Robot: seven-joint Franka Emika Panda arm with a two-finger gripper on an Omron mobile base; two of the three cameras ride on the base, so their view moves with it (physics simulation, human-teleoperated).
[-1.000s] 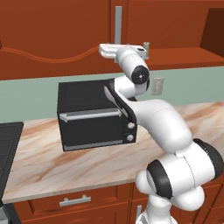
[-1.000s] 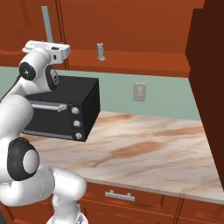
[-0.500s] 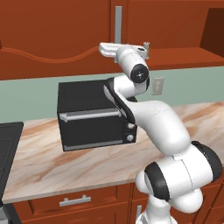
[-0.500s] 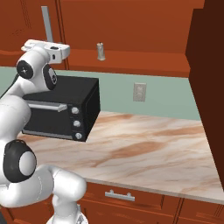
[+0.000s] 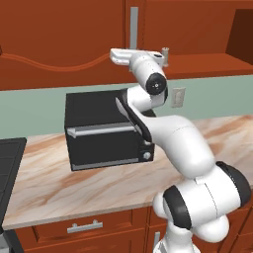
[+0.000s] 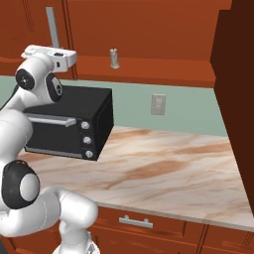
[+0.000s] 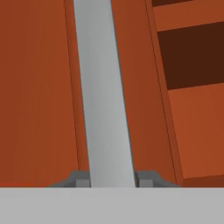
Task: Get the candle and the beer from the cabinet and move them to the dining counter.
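Reddish-brown wooden cabinet [image 5: 74, 34] on the wall, doors closed, wavy lower panel edge — its long vertical grey bar handle [image 7: 105, 96] runs upright between the two finger tips [image 7: 79, 179], pressed at both sides

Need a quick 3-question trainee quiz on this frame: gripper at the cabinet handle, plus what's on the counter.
1. True or false: the gripper is shut on the cabinet handle.
2. What stands on the marbled counter below the cabinet?
A. a black toaster oven
B. a kettle
C. a fruit bowl
3. Fill in: the wall outlet sits on the pale green ____.

Key
1. True: the finger tips press either side of the grey bar, hand view.
2. A, the toaster oven.
3. Backsplash.
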